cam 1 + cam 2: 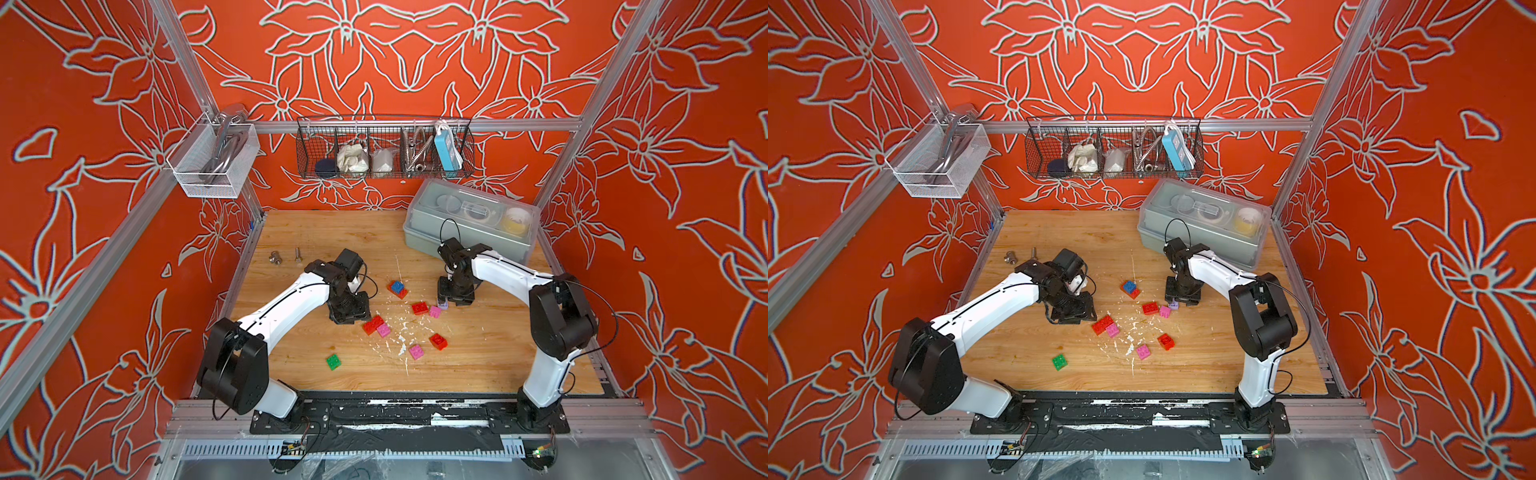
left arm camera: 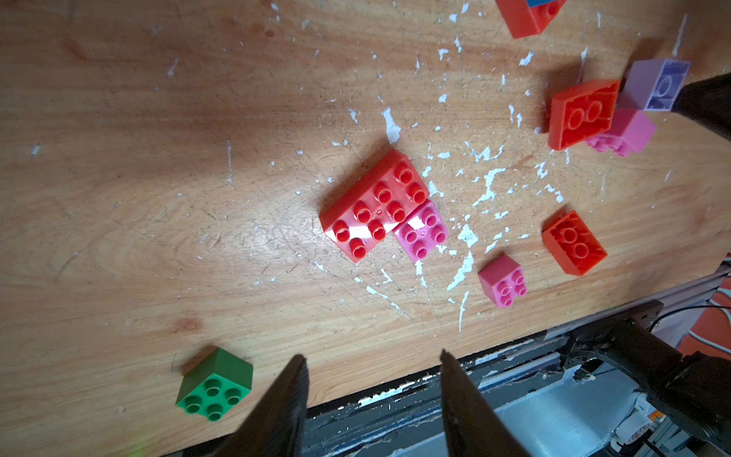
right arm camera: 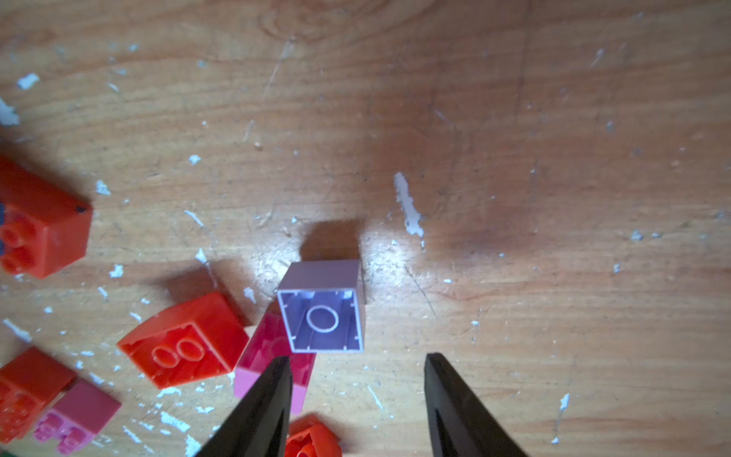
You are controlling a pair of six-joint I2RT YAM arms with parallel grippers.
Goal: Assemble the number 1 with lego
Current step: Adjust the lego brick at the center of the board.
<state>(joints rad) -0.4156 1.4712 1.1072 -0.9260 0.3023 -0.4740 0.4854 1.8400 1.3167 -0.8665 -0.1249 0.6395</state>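
Right gripper (image 3: 356, 356) spread, upturned lilac brick (image 3: 320, 320) seen just ahead, left gripper (image 2: 372, 354) spread, red brick (image 2: 374, 205) farther ahead.

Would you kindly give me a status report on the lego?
Left gripper open, empty. Right gripper open, just short of lilac brick, upside down. Lego scattered, no 1 built. Pink brick against the lilac, crowding the grasp.

Two high overheads, two close wrist views, all facing tabletop (image 2: 118, 118).
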